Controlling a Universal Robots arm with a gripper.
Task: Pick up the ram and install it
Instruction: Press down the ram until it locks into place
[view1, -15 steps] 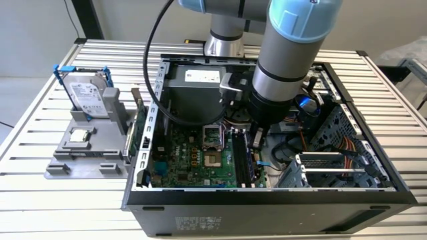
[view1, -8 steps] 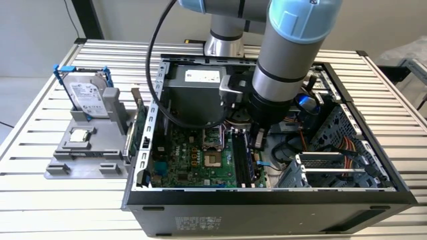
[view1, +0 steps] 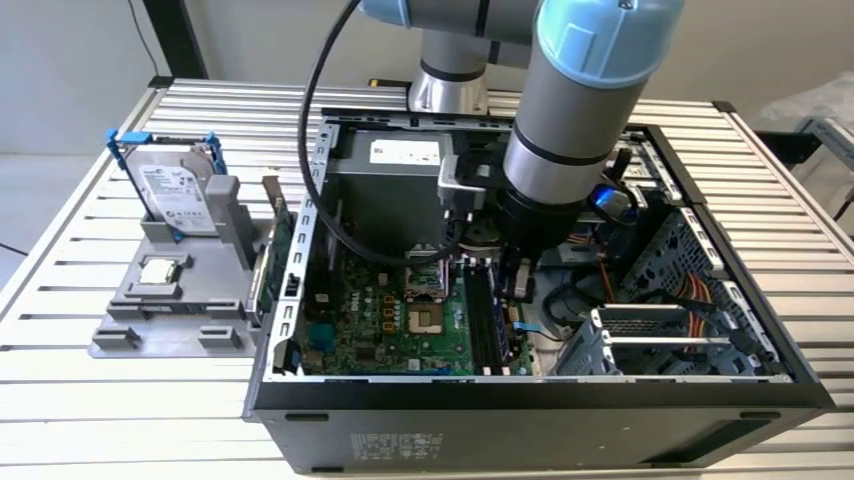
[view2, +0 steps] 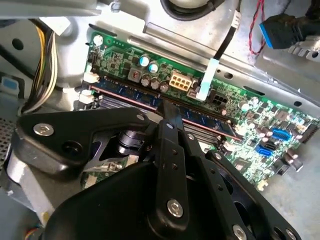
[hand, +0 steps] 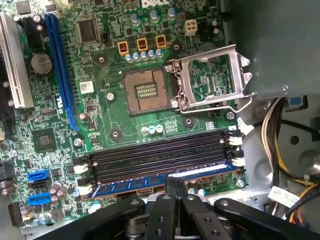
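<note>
The ram (hand: 150, 182) is a long blue stick lying in the outermost of the black memory slots (hand: 160, 155) on the green motherboard (hand: 110, 115). In the second wrist view the ram (view2: 205, 119) runs along the same slot, with a white clip at its end. My gripper (hand: 176, 186) is right over the stick's middle. Its thin black fingers (view2: 169, 111) are closed together on the ram's top edge. In the exterior view the gripper (view1: 514, 288) reaches down inside the open computer case (view1: 534, 400), above the memory slots.
The empty processor socket (hand: 146, 92) with its raised metal frame (hand: 210, 77) sits beside the slots. Cable bundles (hand: 285, 150) lie past the slot ends. Outside the case, a grey fixture (view1: 174, 325) holds a hard drive (view1: 180, 195) and a small silver chip (view1: 160, 270).
</note>
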